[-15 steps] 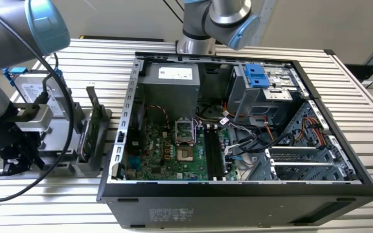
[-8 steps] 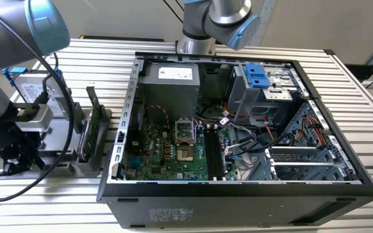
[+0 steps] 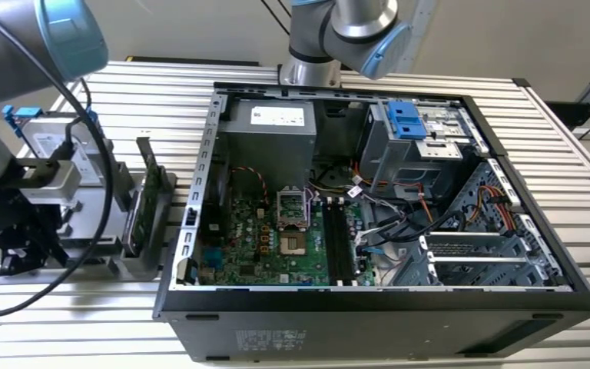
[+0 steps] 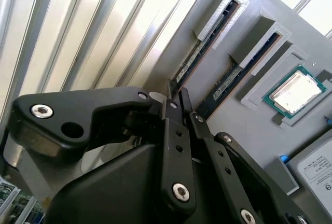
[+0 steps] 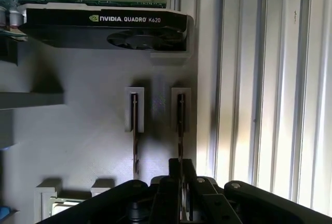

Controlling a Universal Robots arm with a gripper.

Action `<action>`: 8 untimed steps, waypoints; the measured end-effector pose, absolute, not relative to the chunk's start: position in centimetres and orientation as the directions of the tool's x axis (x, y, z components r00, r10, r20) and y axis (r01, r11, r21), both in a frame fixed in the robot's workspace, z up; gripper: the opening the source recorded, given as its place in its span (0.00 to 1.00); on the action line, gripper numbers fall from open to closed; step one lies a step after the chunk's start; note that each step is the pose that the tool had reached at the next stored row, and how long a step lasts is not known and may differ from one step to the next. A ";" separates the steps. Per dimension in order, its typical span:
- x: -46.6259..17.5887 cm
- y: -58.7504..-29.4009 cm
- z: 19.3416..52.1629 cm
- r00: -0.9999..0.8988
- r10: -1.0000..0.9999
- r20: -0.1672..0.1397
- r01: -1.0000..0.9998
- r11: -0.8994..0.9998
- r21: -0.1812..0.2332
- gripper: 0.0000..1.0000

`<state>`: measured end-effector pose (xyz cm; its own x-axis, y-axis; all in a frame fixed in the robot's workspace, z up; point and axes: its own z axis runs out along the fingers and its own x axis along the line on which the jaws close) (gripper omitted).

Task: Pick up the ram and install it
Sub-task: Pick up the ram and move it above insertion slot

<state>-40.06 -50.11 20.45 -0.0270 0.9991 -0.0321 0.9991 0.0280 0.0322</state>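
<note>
Checking gripper (image 5: pixel 180 163): I saw it narrow, pinched on the ram (image 5: pixel 179 123).
Ram: stood on edge in the gray holder (image 5: pixel 93 146), slot nearest its edge by the ribbed table (image 5: pixel 259 105).
Second stick (image 5: pixel 135 130): neighbouring slot, untouched.
Computer case (image 3: pixel 377 330): lay open, well apart.

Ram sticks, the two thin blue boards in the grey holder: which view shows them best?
The second wrist view: both ram sticks run lengthwise, faces partly visible. The first wrist view has them edge-on; the exterior view gives the base of the grey holder.
</note>
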 end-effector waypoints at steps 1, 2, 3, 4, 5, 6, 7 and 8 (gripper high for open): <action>-40.1 -50.1 20.5 -0.027 0.999 -0.032 0.999 0.028 0.032 0.00; -40.1 -50.1 20.6 -0.027 0.999 -0.032 0.999 0.028 0.032 0.00; -40.1 -50.1 20.7 -0.027 0.999 -0.032 0.999 0.028 0.032 0.00; -40.1 -50.1 20.8 -0.027 0.999 -0.032 0.999 0.028 0.032 0.00; -40.1 -50.1 20.8 -0.027 0.999 -0.032 0.999 0.028 0.032 0.00; -40.1 -50.1 20.9 -0.027 0.999 -0.032 0.999 0.028 0.032 0.00; -40.1 -50.1 21.0 -0.027 0.999 -0.032 0.999 0.028 0.032 0.00; -40.1 -50.1 21.0 -0.027 0.999 -0.032 0.999 0.028 0.032 0.00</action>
